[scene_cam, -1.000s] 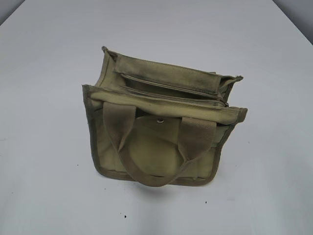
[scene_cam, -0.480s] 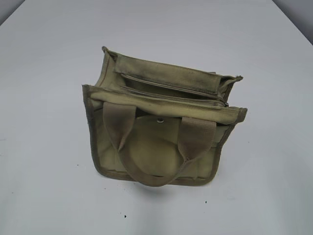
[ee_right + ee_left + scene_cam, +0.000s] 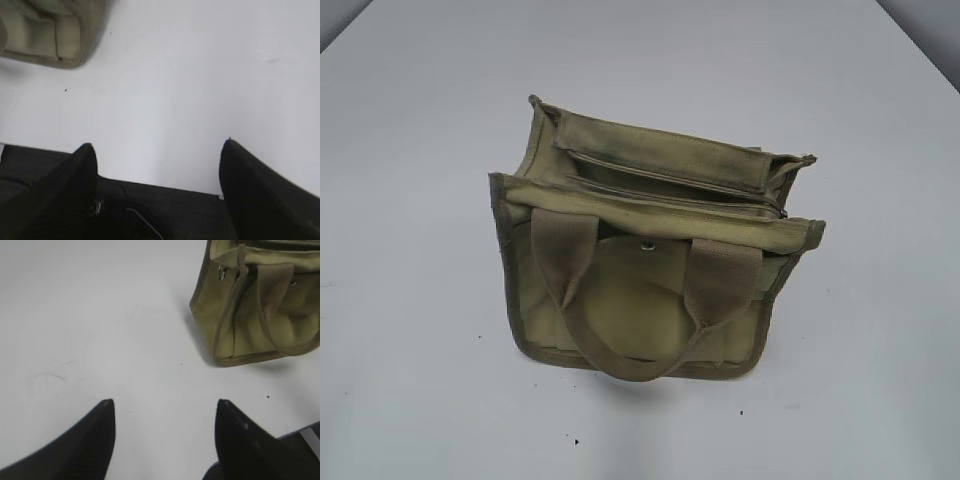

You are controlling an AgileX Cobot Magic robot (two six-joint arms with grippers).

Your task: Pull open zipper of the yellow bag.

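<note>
The yellow bag (image 3: 650, 255) stands upright in the middle of the white table, its front pocket and one loop handle facing the camera. Its zipper (image 3: 670, 190) runs along the top from left to right, with the small pull at the right end (image 3: 782, 211). Neither arm shows in the exterior view. In the left wrist view my left gripper (image 3: 165, 407) is open over bare table, with the bag (image 3: 250, 315) ahead to the upper right. My right gripper (image 3: 159, 150) is open too, near the table's front edge, and a corner of the bag (image 3: 50, 35) shows at upper left.
The white table (image 3: 420, 350) spreads wide around the bag on all sides, with a few dark specks on it. A dark surface (image 3: 165, 210) lies below the table edge under the right gripper.
</note>
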